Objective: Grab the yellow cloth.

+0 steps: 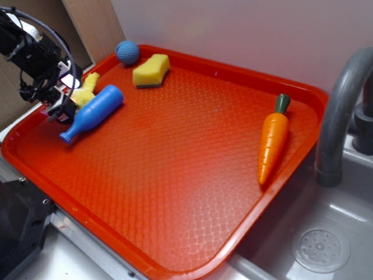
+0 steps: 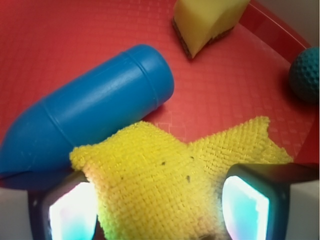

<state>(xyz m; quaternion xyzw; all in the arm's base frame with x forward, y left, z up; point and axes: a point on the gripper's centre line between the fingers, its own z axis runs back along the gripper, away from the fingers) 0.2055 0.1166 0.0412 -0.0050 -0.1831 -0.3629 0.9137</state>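
Observation:
The yellow cloth (image 1: pixel 86 88) lies crumpled at the far left of the red tray (image 1: pixel 175 186), against the upper side of a blue toy bottle (image 1: pixel 93 112). My gripper (image 1: pixel 63 109) is down at the cloth's left end, by the tray's left rim. In the wrist view the cloth (image 2: pixel 160 180) fills the space between my two fingers, which stand wide apart on either side of it. The gripper (image 2: pixel 160 212) is open, and the bottle (image 2: pixel 90 115) lies just beyond the left finger (image 2: pixel 70 210).
A firm yellow sponge (image 1: pixel 151 70) and a blue ball (image 1: pixel 127 52) sit at the tray's far edge. A toy carrot (image 1: pixel 273 140) lies at the right side. A grey faucet (image 1: pixel 335 116) and a sink drain (image 1: pixel 320 248) are right of the tray.

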